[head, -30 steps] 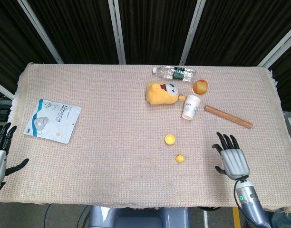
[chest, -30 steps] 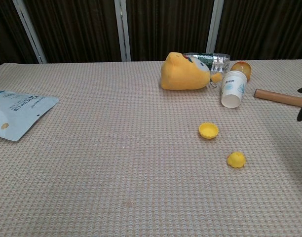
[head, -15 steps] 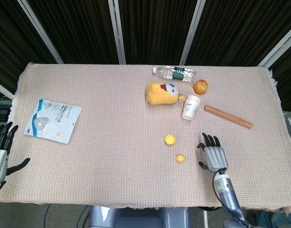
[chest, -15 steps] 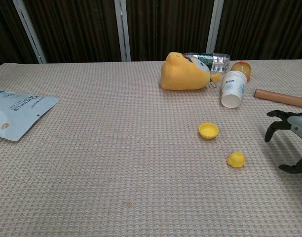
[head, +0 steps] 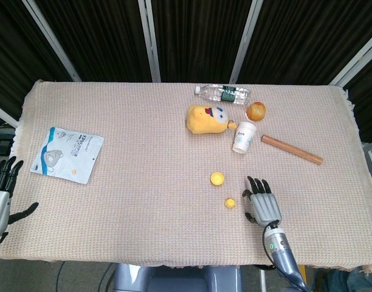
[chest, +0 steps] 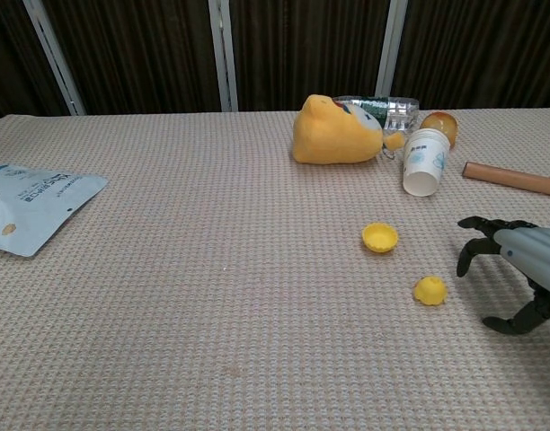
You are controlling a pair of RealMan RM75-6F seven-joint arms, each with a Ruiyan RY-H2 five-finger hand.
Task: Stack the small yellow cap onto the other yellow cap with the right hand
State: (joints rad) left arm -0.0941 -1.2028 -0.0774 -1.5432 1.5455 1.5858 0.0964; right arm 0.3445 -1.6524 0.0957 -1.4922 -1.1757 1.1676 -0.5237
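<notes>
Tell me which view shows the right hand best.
The head view: the whole right hand shows from above, fingers spread, empty, just right of the small yellow cap. The chest view catches the same hand side-on at the picture's right edge, partly cut off, fingers curved down over the table.

Lab-like test setup, cloth-covered table [head: 143,201], dark curtains [head: 192,36]

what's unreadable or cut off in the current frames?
- Left hand: head view's left edge crops it; chest view does not show it at all.
- Right hand: chest view's right edge cuts off the palm; seen whole only in head view.
- Wooden stick: chest view's right edge cuts its far end.
- Print on the paper cup and white pouch: too small to read.
- Water bottle: partly behind the yellow plush in chest view.
</notes>
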